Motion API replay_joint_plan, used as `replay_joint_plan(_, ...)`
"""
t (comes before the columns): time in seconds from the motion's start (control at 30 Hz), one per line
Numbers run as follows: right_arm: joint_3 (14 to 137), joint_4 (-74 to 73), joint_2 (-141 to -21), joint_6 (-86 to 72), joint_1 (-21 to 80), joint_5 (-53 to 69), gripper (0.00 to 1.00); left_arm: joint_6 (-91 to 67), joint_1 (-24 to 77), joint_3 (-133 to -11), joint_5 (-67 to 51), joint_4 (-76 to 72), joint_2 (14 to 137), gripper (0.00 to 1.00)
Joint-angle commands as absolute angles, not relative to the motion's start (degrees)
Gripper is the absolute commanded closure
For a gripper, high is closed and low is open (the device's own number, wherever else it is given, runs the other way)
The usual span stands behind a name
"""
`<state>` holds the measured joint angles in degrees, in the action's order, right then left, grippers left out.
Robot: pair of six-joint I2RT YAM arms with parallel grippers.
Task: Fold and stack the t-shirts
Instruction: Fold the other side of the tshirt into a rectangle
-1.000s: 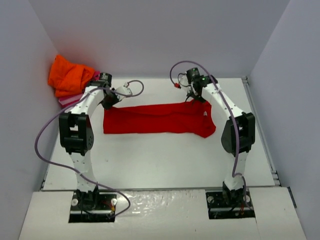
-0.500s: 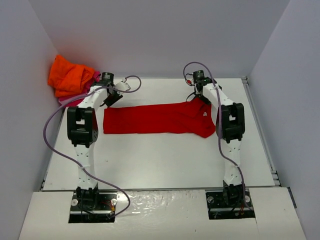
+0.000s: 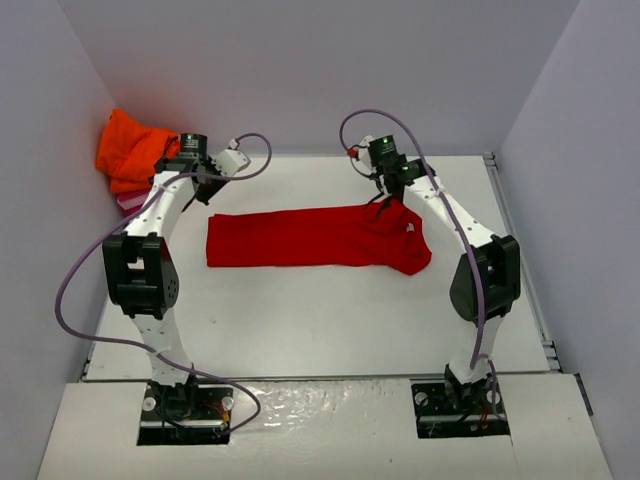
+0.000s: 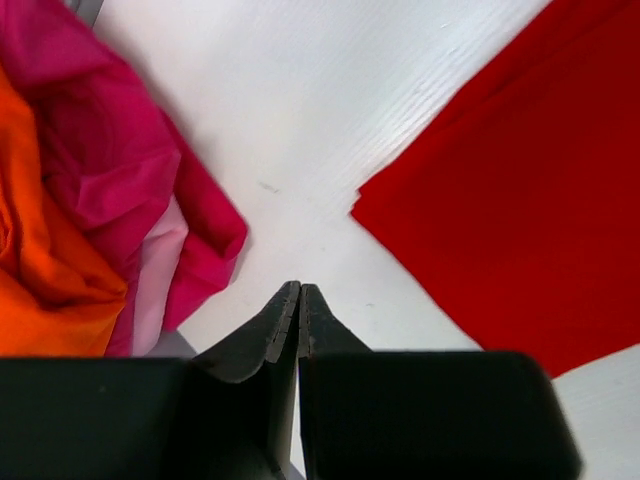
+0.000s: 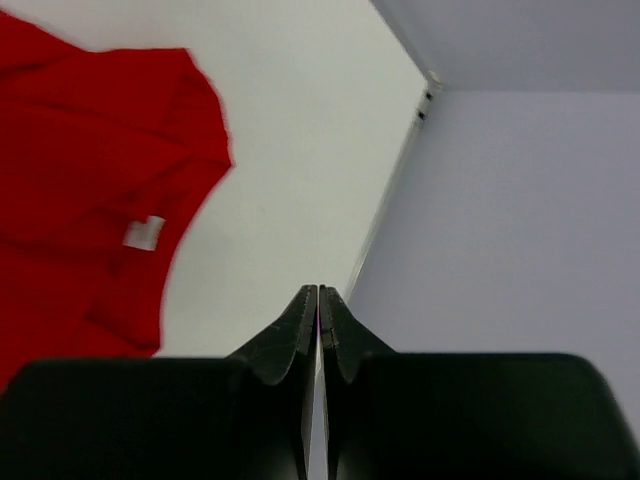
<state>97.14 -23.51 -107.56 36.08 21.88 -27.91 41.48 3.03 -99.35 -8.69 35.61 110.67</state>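
1. The left gripper (image 4: 299,298) is closed, its 2 fingers pressed tip to tip with nothing between them.
2. Directly ahead of those tips is bare white table (image 4: 330,90).
3. Ahead and to the right of the left gripper, a corner of the red t-shirt (image 4: 500,220) lies flat. It is near the tips but clearly apart from them, and layered edges show along its far side.
4. Ahead and to the left of the left gripper, the pink t-shirt (image 4: 110,170) lies bunched, also apart from the tips. The orange t-shirt (image 4: 40,290) touches it further left.
5. In the top view the orange one is heaped on the pink one, behind the left gripper at the table's far-left corner.
6. The right gripper (image 5: 318,295) is closed too, finger against finger, and holds nothing.
7. To the left of the right gripper's tips lies the neck end of the red t-shirt, its white neck label (image 5: 143,232) facing up.
8. To the right of those tips rises the grey wall (image 5: 520,250), well apart from them.
9. Seen from above, the red t-shirt forms 1 long flat band across the table. The left gripper is past the band's left end and the right gripper is at the far edge of its right end.
10. The right fingers do not touch the cloth.
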Motion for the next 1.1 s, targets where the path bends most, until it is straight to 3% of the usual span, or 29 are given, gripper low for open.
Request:
replay_joint_plan(0.0, 97.18, -27.4, -112.0, 31.47, 24.36, -19.73, 1.0, 42.61, 5.58, -98.55, -15.46, 39.47, 108.29, 1.0)
replay_joint_plan(0.23, 100.82, -30.18, -120.01, 29.7, 24.17, -14.2, 1.0, 41.83, 6.42, -97.75, -20.05, 41.94, 110.27, 1.0)
replay_joint_plan(0.5, 100.15, -35.98, -125.62, 29.72, 24.16, -10.37, 1.0, 43.0, 6.33, -101.8, -19.52, 48.99, 120.71, 1.0)
replay_joint_plan(0.83, 102.57, -37.34, -133.08, 31.4, 19.81, -16.56, 1.0, 46.7, 1.76, -109.66, -13.43, 57.85, 132.38, 1.0)
replay_joint_plan(1.07, 111.95, -31.56, -142.18, 34.67, 16.99, -33.91, 1.0, 47.72, -1.63, -112.05, -9.64, 58.25, 135.78, 1.0)
